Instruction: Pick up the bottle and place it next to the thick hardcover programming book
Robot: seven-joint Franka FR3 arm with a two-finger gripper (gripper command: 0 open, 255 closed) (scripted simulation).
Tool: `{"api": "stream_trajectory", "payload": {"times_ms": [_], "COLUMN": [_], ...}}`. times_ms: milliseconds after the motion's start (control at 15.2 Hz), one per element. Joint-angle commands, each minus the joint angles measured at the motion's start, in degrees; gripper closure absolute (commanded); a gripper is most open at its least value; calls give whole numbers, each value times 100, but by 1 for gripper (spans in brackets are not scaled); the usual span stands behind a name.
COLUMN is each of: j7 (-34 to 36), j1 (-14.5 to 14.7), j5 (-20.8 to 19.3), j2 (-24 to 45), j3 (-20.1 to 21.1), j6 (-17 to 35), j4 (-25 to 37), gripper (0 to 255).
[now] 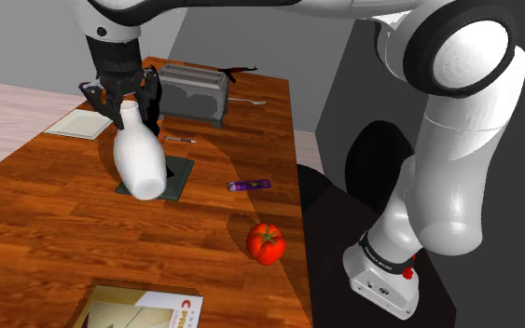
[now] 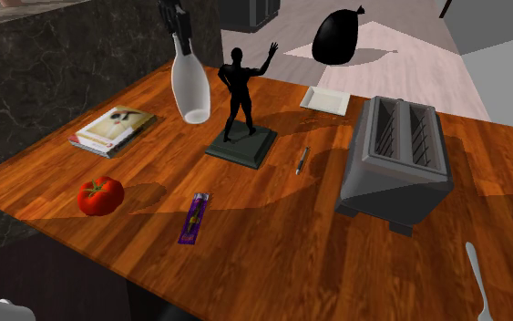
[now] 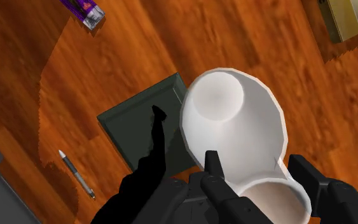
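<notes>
A white bottle (image 1: 139, 158) hangs in the air over the wooden table (image 1: 55, 233), tilted, with its wide bottom lower. My black gripper (image 1: 128, 104) is shut on the bottle's neck. From the second exterior view the bottle (image 2: 190, 87) hangs below the gripper (image 2: 181, 41), between the book and a black statue. The wrist view looks down the bottle (image 3: 234, 127), with the gripper (image 3: 257, 184) clasping its neck. The thick book (image 1: 144, 312) lies flat at the shoulder view's bottom edge, well clear of the bottle; it is also the book (image 2: 113, 128) by the table's edge.
A black figure statue (image 2: 239, 100) on a dark square base (image 1: 181, 177) stands just beside the bottle. A tomato (image 1: 266, 242), a purple wrapper (image 1: 249, 185), a pen (image 1: 181, 140), a grey toaster (image 1: 195, 91), a white plate (image 1: 81, 124) and a fork (image 1: 246, 100) lie around.
</notes>
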Motion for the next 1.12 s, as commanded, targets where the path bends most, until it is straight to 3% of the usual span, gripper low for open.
{"api": "stream_trajectory", "payload": {"times_ms": [0, 330, 462, 1056], "j7": [259, 774, 971, 1026], "j1": [210, 766, 1080, 965], "j5": [-91, -311, -428, -397], "j2": [322, 1203, 1785, 1539], "j3": [66, 156, 165, 170], "j6": [-154, -659, -1038, -177], "j4": [464, 1817, 2768, 1655], "gripper": [255, 255, 255, 255]}}
